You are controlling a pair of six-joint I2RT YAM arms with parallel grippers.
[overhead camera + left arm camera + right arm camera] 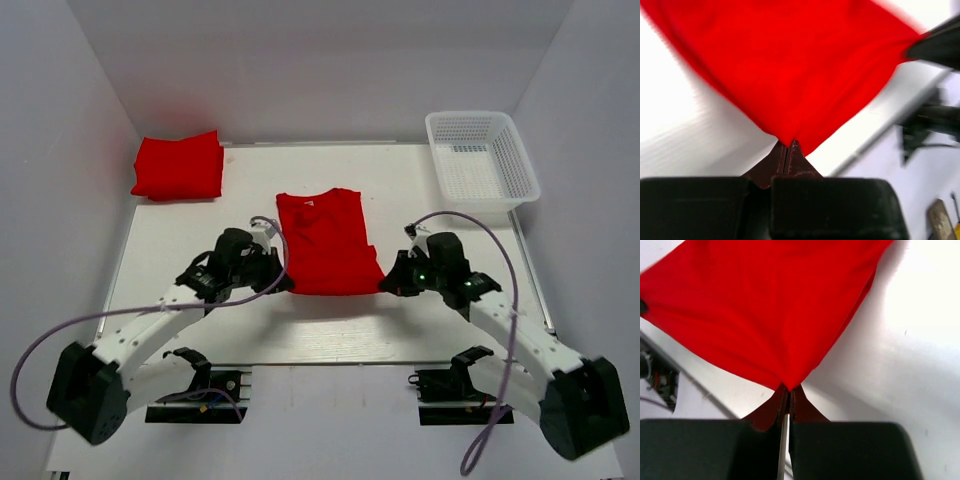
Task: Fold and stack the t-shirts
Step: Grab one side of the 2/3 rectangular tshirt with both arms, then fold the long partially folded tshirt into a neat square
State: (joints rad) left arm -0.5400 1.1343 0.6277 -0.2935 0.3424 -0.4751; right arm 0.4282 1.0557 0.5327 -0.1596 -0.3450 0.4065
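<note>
Both arms reach inward, left gripper (287, 284) pointing toward 3 o'clock, right gripper (384, 286) toward 9 o'clock, jaws pressed together.

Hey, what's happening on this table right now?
Two robot arms are folding a red t-shirt spread mid-table: the left gripper and the right gripper are each shut on one near corner. A folded red pile sits at the far left corner; a white mesh basket stands far right.
</note>
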